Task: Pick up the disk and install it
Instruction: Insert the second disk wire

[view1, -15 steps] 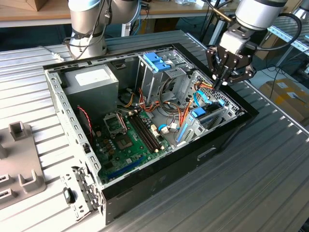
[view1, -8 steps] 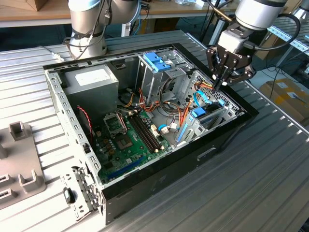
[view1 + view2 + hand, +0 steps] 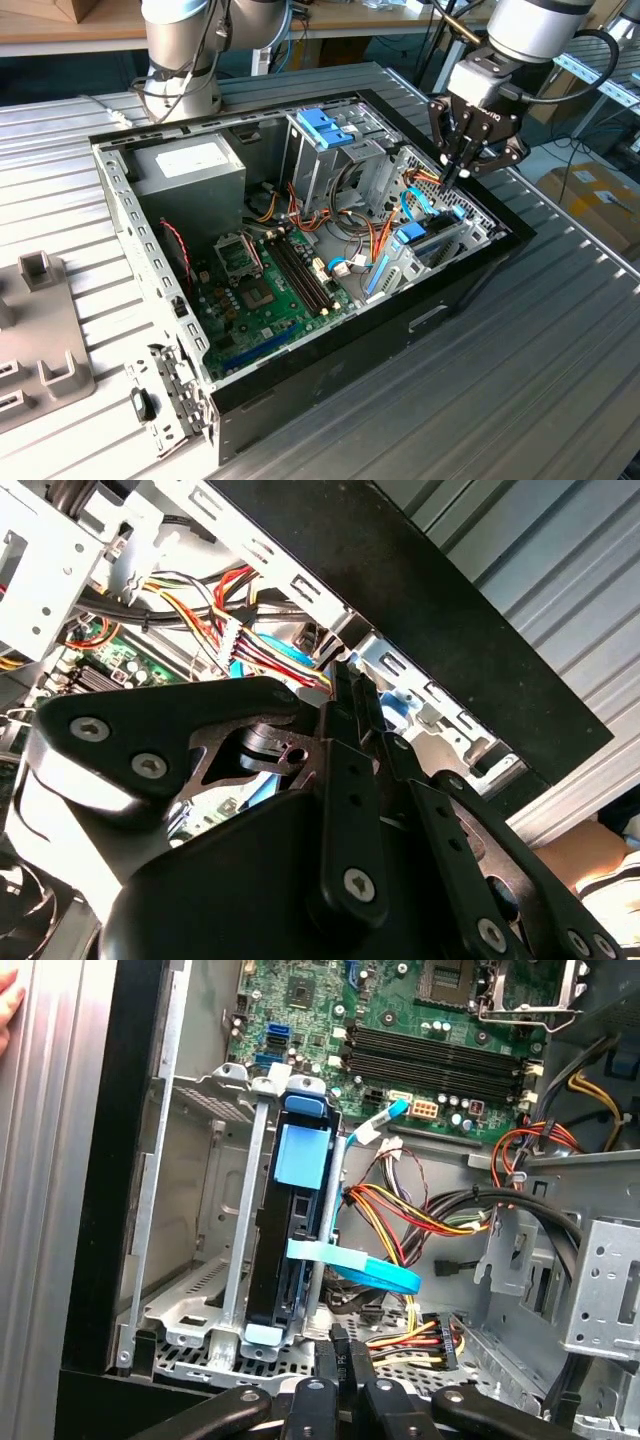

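Above the right-hand edge of the open black desktop computer case (image 3: 330, 370), at about two o'clock from its middle in the exterior view, hangs the black multi-link gripper (image 3: 452, 178) of the silver robot arm (image 3: 535, 25). Its fingers (image 3: 340, 1355) are drawn tightly together into a narrow closed tip and seem to grasp something thin. That tip points down well above the perforated metal floor beside the drive bay.

The disk (image 3: 290, 1260), a flat dark hard drive in a light-blue plastic carrier frame, stands on edge inside the grey metal drive bay (image 3: 190, 1220). A pale-blue flat ribbon cable (image 3: 360, 1265) crosses its side. In the first wrist view the closed fingertips sit just beside the disk's near end, close to it, though contact cannot be made out.

A bundle of red, yellow and black power wires (image 3: 420, 1220) lies next to the bay. The green motherboard (image 3: 265, 285) covers the case floor toward seven o'clock in the exterior view. A blue plastic latch (image 3: 325, 125) tops the grey drive cage at twelve o'clock. The case rests on a ribbed grey metal table (image 3: 520, 370).
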Controlling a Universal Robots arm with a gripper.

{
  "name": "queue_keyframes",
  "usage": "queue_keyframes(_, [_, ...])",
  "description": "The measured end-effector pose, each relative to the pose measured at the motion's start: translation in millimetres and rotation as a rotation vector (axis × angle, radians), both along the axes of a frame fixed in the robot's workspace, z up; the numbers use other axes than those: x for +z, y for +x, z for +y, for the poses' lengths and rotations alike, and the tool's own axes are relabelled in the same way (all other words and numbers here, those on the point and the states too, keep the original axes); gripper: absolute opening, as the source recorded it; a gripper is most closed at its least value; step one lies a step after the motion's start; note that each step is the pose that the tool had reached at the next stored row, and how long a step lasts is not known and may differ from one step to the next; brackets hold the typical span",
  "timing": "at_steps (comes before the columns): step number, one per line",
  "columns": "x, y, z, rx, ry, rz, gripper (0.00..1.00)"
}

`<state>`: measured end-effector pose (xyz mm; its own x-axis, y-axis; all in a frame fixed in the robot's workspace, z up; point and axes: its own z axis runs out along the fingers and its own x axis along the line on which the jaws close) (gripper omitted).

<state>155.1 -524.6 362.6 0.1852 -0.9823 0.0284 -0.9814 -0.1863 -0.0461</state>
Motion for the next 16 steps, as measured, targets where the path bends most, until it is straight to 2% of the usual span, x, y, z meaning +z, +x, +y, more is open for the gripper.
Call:
queue_keyframes(2, [-0.4, -2.8, 0.0, -0.002, -0.0004, 0.0000, 0.17])
queue_keyframes(5, [-2.0, -2.9, 0.0, -0.049, -0.0026, 0.0000, 0.17])
queue_keyframes(7, [-2.5, -2.9, -0.3, -0.063, -0.0027, 0.0000, 0.17])
queue_keyframes(11, [-2.7, -4.2, -3.2, -0.065, -0.0008, 0.0002, 0.17])
queue_keyframes(13, [-2.7, -5.0, -7.3, -0.065, 0.0129, 0.0005, 0.17])
queue_keyframes(14, [-2.7, -5.2, -8.8, -0.065, 0.0176, 0.0007, 0.17])
queue_keyframes(15, [-2.7, -5.7, -12.2, -0.065, 0.0294, 0.0011, 0.17])
queue_keyframes(16, [-2.8, -6.0, -13.7, -0.065, 0.0371, 0.0013, 0.17])
